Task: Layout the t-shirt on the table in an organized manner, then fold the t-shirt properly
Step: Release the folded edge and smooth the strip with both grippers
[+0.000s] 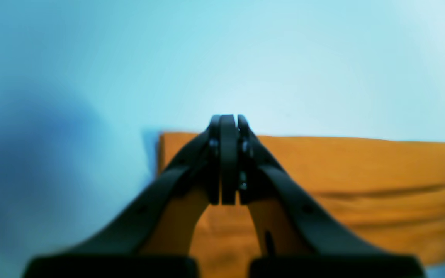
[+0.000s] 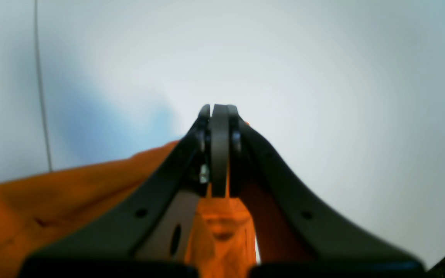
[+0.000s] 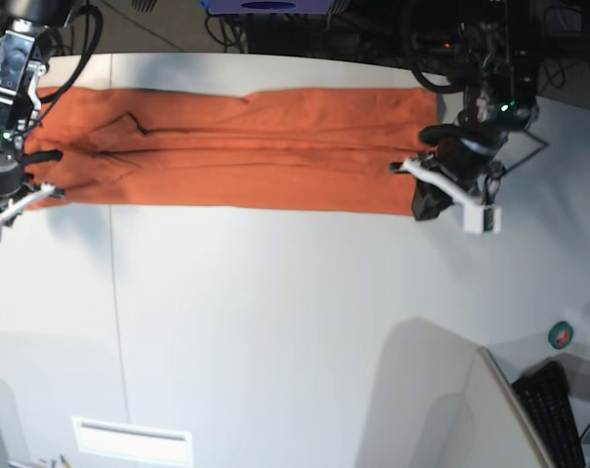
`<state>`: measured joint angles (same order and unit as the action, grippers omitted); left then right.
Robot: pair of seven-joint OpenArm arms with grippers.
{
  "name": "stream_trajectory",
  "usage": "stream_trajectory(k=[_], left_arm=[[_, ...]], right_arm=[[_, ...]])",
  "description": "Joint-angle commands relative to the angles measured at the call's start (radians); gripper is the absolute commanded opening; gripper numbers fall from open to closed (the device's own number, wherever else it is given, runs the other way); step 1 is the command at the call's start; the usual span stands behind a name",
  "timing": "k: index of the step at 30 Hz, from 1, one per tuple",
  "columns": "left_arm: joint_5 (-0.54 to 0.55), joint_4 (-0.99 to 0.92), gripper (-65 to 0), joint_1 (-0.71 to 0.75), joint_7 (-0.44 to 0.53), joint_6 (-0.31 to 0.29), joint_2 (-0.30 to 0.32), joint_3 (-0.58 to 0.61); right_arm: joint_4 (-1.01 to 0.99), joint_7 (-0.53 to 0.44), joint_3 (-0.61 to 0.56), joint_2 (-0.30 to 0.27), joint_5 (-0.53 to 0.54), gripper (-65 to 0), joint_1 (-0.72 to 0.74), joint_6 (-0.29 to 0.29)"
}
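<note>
T-shirt (image 3: 236,146) lies stretched into a long orange band across the far part of the table (image 3: 275,312), folded lengthwise with creases running along it. Over at its end on the base view's right, the left gripper (image 1: 228,119) sits low above the cloth's corner, jaws pressed together; the wrist view shows orange fabric beneath and behind the fingers, but whether any cloth is pinched between them cannot be told. At the opposite end, the right gripper (image 2: 218,110) has its jaws together too, poised at the shirt's edge, orange cloth visible under its fingers and white tabletop beyond. A thin seam line (image 2: 41,88) runs down the table beside it.
</note>
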<state>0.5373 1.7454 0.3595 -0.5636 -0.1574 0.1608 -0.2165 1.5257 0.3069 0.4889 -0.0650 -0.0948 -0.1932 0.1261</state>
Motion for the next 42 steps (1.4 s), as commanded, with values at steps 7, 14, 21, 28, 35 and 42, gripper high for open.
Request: stream_trajectory(k=[7, 14, 21, 28, 35, 42], left_arm=[[0.298, -0.094, -8.7, 0.042, 0.024, -0.003, 0.093, -0.080], [0.303, -0.312, 0.0, -0.003, 0.026, -0.219, 0.099, -0.085], [0.280, -0.424, -4.8, -0.052, 0.026, -0.233, 0.095, -0.077], [0.134, -0.440, -5.9, -0.063, 0.023, -0.235, 0.033, -0.077], [0.123, -0.445, -32.4, -0.057, 0.021, -0.236, 0.030, -0.071], [0.128, -0.568, -65.0, -0.119, 0.024, -0.247, 0.064, 0.021]], right_arm=[[0.011, -0.018, 0.003, -0.003, 0.002, -65.0, -0.016, -0.006], [0.011, -0.018, 0.003, -0.002, 0.002, -65.0, -0.018, -0.006], [0.011, -0.018, 0.003, -0.002, 0.002, -65.0, -0.019, -0.006], [0.012, -0.016, 0.003, 0.000, 0.002, -65.0, -0.019, -0.006], [0.012, -0.016, 0.003, 0.000, 0.002, -65.0, -0.019, -0.006], [0.012, -0.016, 0.003, 0.000, 0.002, -65.0, -0.019, -0.006]])
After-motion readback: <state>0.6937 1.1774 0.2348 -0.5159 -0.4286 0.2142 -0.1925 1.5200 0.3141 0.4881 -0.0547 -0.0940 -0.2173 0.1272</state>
